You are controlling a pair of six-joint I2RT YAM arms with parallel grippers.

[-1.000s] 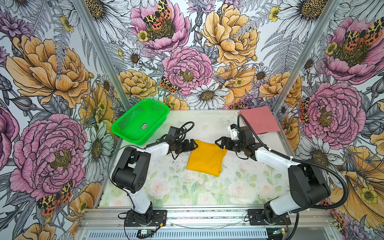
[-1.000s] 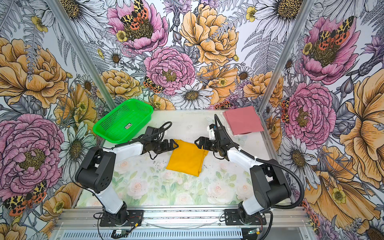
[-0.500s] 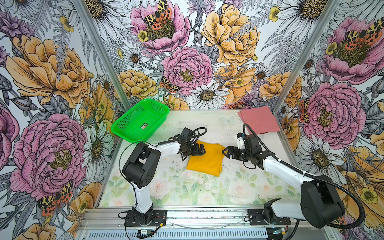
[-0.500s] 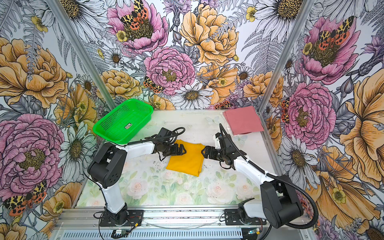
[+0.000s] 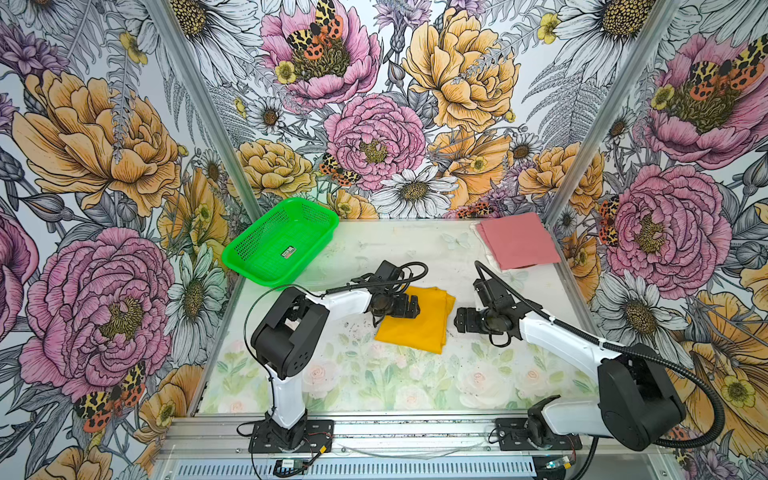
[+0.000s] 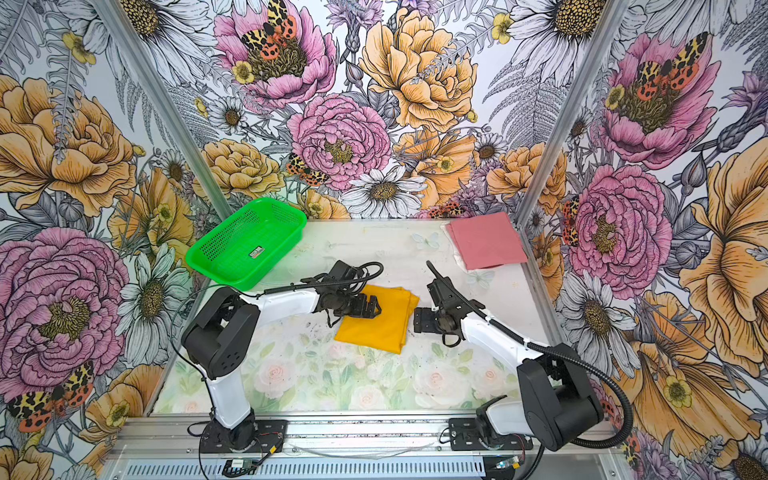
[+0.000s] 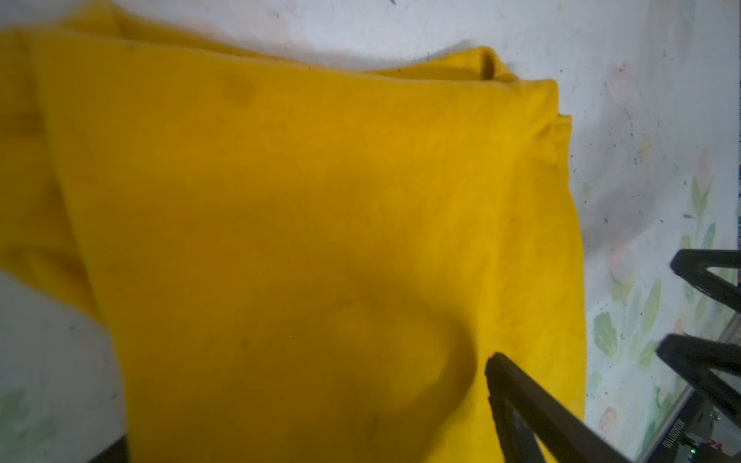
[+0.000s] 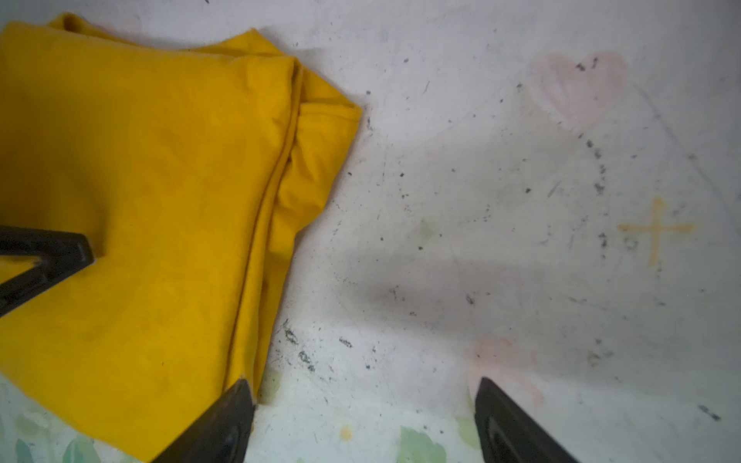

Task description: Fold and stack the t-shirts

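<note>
**Both tools spread at the folded yellow tee**

The left tool (image 5: 409, 306) stands spread wide over the left part of the mustard-yellow t-shirt (image 5: 419, 328). Whether its fingers touch the cloth cannot be told. The right tool (image 5: 460, 321) is spread too and holds nothing. It sits just beside the shirt's right edge, with one fingertip (image 8: 230, 421) at the folded hem and the other over bare surface. The shirt lies folded in the middle, between the two tools. The pink t-shirt (image 5: 517, 241) lies folded flat in the far right corner, well apart.

One label is a small sticker (image 5: 288, 251) on the floor of the green mesh basket (image 5: 232, 259) at the far left corner. Its print is too small to read.

The surface (image 5: 374, 374) is pale, printed with faint roses and leaves and scuffed with dark specks. A pink heart (image 8: 577, 88) and a yellow cross (image 8: 655, 230) are marked on it. The walls (image 5: 374, 124) carry large peonies, daisies and moths.
</note>
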